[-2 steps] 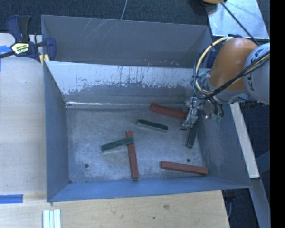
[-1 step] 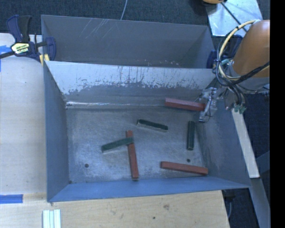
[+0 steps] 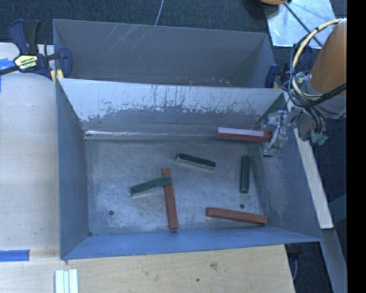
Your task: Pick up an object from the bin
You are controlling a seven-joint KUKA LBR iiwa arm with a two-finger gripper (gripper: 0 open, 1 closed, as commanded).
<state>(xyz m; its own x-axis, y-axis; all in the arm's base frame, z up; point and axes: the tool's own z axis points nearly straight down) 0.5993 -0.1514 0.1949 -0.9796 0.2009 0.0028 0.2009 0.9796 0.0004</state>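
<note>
gripper: clamped on the right end of a red bar, upper right of the frame.
risk: the bar may pivot or slip out.
cause: off-centre hold at one end; the bin wall just behind could knock it.

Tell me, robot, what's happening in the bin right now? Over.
Gripper at right end of red stick by back wall; grip unclear. Nearest dark stick lies clear of it. Nothing in the way.
</note>
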